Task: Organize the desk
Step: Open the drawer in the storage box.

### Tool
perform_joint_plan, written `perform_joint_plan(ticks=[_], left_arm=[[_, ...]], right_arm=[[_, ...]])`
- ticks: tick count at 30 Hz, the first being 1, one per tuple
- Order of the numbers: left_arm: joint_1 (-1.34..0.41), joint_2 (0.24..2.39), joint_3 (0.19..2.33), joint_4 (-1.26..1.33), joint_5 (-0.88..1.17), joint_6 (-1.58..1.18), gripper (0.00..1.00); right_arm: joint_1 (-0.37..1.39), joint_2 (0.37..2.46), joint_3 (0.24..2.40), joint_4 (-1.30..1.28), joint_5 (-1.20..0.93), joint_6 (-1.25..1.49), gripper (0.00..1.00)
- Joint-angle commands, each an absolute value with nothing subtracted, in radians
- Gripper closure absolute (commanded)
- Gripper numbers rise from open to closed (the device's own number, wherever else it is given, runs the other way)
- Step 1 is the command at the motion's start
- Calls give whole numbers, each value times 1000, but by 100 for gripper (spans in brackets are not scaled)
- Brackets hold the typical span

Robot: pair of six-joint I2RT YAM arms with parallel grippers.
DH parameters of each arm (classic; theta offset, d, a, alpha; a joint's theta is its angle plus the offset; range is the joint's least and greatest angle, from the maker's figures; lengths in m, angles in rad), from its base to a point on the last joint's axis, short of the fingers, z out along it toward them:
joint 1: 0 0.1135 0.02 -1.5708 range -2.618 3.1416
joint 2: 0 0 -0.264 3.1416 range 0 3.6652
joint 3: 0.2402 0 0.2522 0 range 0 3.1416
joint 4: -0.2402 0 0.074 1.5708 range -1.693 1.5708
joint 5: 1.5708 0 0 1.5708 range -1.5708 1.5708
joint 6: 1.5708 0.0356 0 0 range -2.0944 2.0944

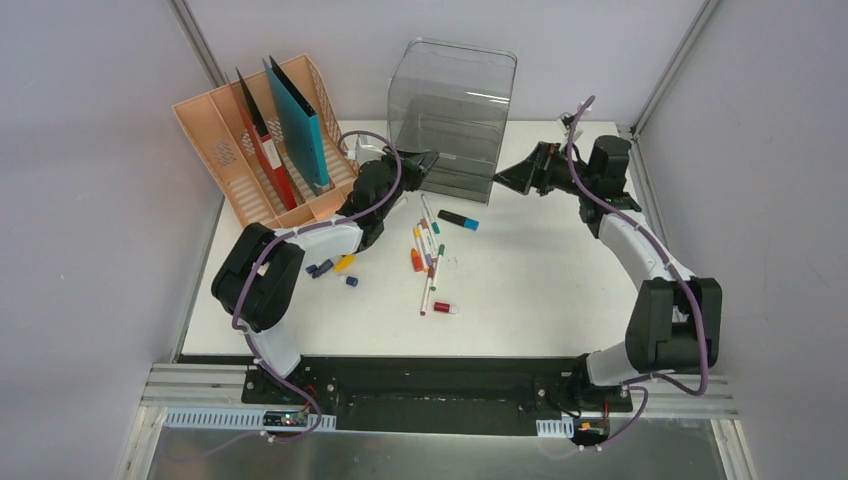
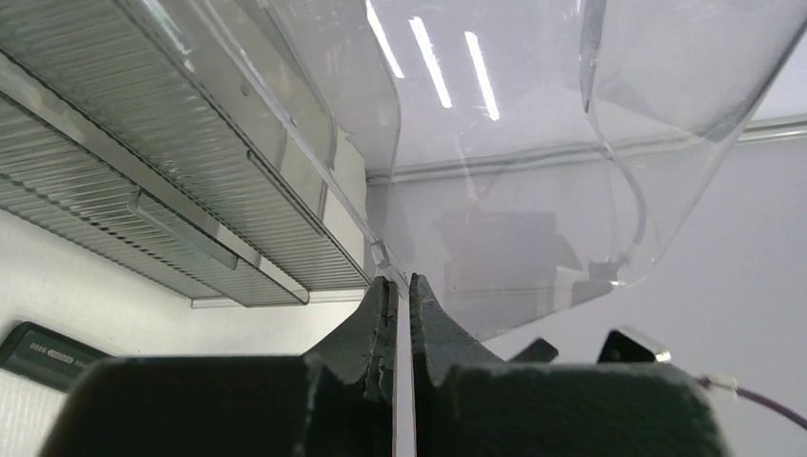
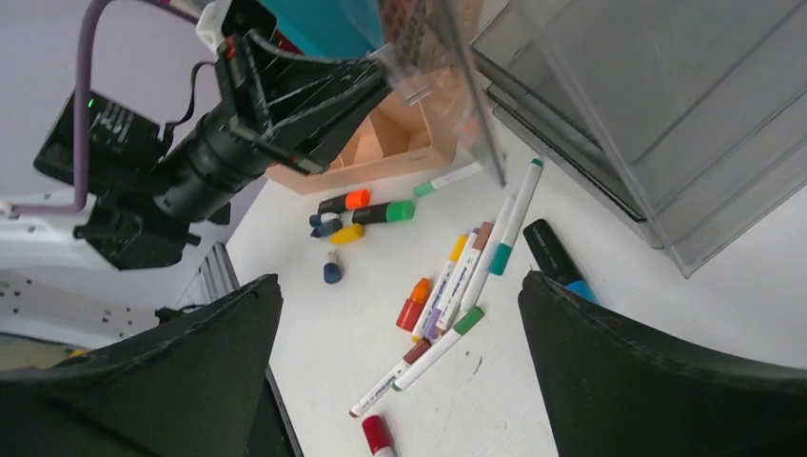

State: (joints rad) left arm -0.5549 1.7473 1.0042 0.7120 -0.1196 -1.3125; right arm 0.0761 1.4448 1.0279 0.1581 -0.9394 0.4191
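While left gripper [image 1: 428, 159] pinches the clear drawer box [image 1: 455, 100] wall, lift slow and level. Right gripper [image 1: 505, 173] spread wide alongside, ready to steady it. Desk [image 1: 540, 290] beneath both jaws.

White tabletop [image 1: 560, 290], loaded as follows. Far left: peach file rack [image 1: 262, 150]. Far centre: clear grey drawer box [image 1: 452, 120]. Centre: loose cluster of markers [image 1: 430, 250]; small caps [image 1: 322, 268] just left; short red marker [image 1: 443, 308] nearest.
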Motion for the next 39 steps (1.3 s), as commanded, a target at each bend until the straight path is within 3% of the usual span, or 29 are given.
perform_joint_plan(ticks=[1,12,24,30,39], left_arm=[[-561,1661,1019,734,-40,-1251,100],[-561,1647,1040,716,-19,-1240,100],[-561,1646,1060,707,-5,-1239,100],[-561,1655,1059,718,17,-1239,100],[-561,1648,1020,751,110,-1174,65]], right_arm=[[97,1485,1103,317,-896,554,1],[148,1620,1197,370,-863,651,4],[151,1628,1196,404,-905,661,6],[150,1650,1205,444,-933,699,24],[143,1661,1188,454,-929,683,63]])
